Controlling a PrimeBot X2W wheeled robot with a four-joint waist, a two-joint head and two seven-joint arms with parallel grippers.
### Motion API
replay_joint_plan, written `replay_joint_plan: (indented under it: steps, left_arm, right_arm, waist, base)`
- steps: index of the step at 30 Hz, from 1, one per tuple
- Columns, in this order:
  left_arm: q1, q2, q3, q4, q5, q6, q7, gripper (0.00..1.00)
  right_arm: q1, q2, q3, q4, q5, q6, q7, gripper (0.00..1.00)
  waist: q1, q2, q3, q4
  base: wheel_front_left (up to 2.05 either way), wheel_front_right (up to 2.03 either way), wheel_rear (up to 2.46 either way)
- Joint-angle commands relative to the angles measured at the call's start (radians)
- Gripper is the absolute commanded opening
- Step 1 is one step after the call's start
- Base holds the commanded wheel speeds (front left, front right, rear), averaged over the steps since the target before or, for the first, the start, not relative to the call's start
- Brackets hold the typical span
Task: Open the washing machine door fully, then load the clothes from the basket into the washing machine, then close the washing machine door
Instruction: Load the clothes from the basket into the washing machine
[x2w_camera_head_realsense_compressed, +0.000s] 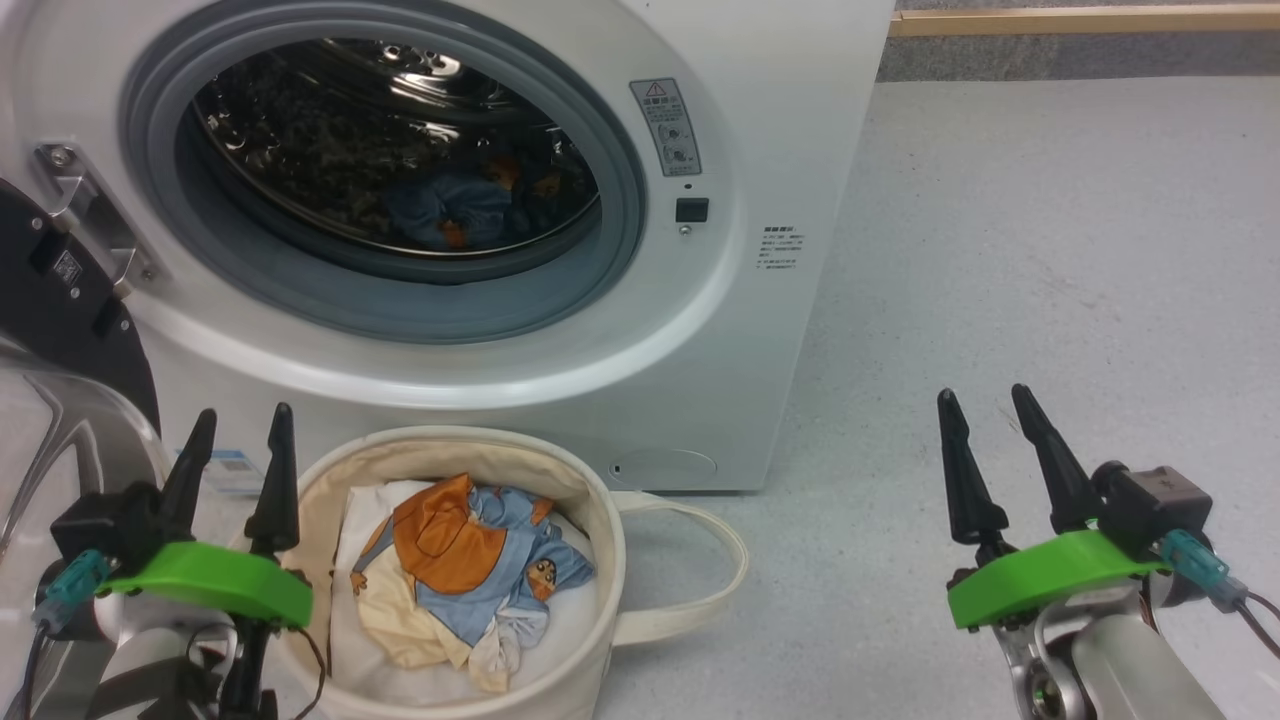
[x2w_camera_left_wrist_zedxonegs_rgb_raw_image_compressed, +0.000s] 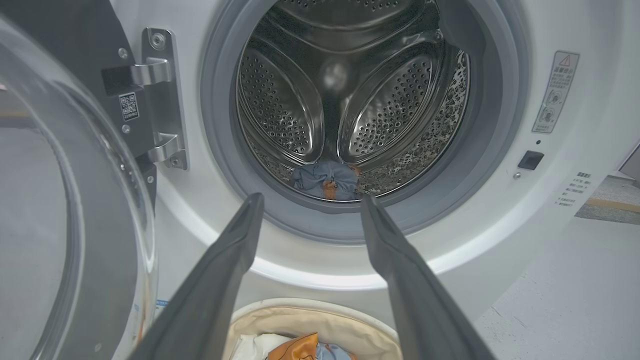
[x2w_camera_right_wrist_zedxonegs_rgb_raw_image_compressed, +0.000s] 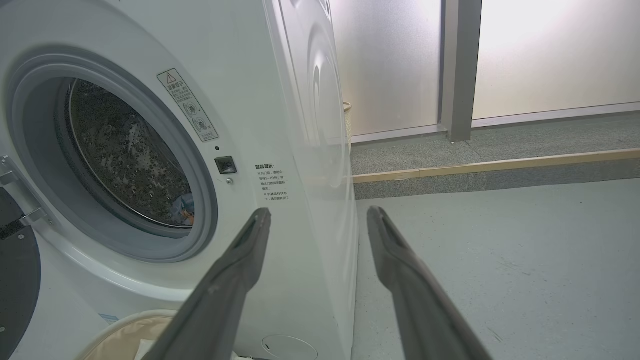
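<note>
Currently the clothes (x2w_camera_head_realsense_compressed: 460, 560) are split. An orange, blue and cream pile sits on white padding (x2w_camera_head_realsense_compressed: 565, 615) in the basket (x2w_camera_head_realsense_compressed: 600, 650), and one light-blue/orange garment (x2w_camera_head_realsense_compressed: 455, 205) lies at the bottom front of the steel drum (x2w_camera_head_realsense_compressed: 320, 130). The basket stands on the floor (x2w_camera_head_realsense_compressed: 1050, 250) just in front of the washing machine (x2w_camera_head_realsense_compressed: 790, 150), below the grey gasket (x2w_camera_head_realsense_compressed: 400, 310). One loop handle (x2w_camera_head_realsense_compressed: 720, 555) droops to the right.

The washing machine door (x2w_camera_head_realsense_compressed: 75, 320) is swung open to the left on its metal hinge (x2w_camera_head_realsense_compressed: 90, 215), and its glass bowl (x2w_camera_left_wrist_zedxonegs_rgb_raw_image_compressed: 70, 210) bulges close beside the left arm. The left gripper (x2w_camera_head_realsense_compressed: 244, 412) hovers between door and basket, fingers spread wide, empty, pointing at the drum mouth. In the head view one finger overlaps the basket rim. The right gripper (x2w_camera_head_realsense_compressed: 982, 393) is well apart to the right over bare floor, fingers also wide, empty.

A warning sticker (x2w_camera_head_realsense_compressed: 665, 125) and the latch socket (x2w_camera_head_realsense_compressed: 691, 210) sit right of the opening. A small blue label (x2w_camera_head_realsense_compressed: 232, 470) sits low on the front, behind the left fingers. Beyond the machine are a wooden strip (x2w_camera_head_realsense_compressed: 1080, 18) and frosted panels (x2w_camera_right_wrist_zedxonegs_rgb_raw_image_compressed: 550, 50).
</note>
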Motion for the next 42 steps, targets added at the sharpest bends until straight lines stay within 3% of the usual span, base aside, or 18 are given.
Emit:
replay_joint_plan:
  steps: [1,27,42]
  left_arm:
    - [-0.012,0.026,0.033,-0.031,0.004,-0.006,-0.012,1.0]
    - [-0.006,0.017,0.028,-0.021,0.004,-0.006,-0.012,1.0]
    - [-0.055,-0.002,0.011,0.087,-0.029,-0.006,-0.012,1.0]
  right_arm:
    - [-0.034,-0.013,0.019,-0.029,0.003,0.0,-0.012,1.0]
    - [-0.03,-0.014,0.029,-0.028,0.005,0.0,-0.012,1.0]
    - [-0.081,-0.005,0.036,-0.041,-0.017,0.0,-0.012,1.0]
  waist:
    - [-0.0001,0.0,0.0,0.0]
    - [-0.0001,0.0,0.001,-0.001]
    - [-0.0001,0.0,0.127,-0.029]
  base:
    - [0.0,0.0,0.0]
    - [0.0,0.0,0.0]
    - [0.0,0.0,0.0]
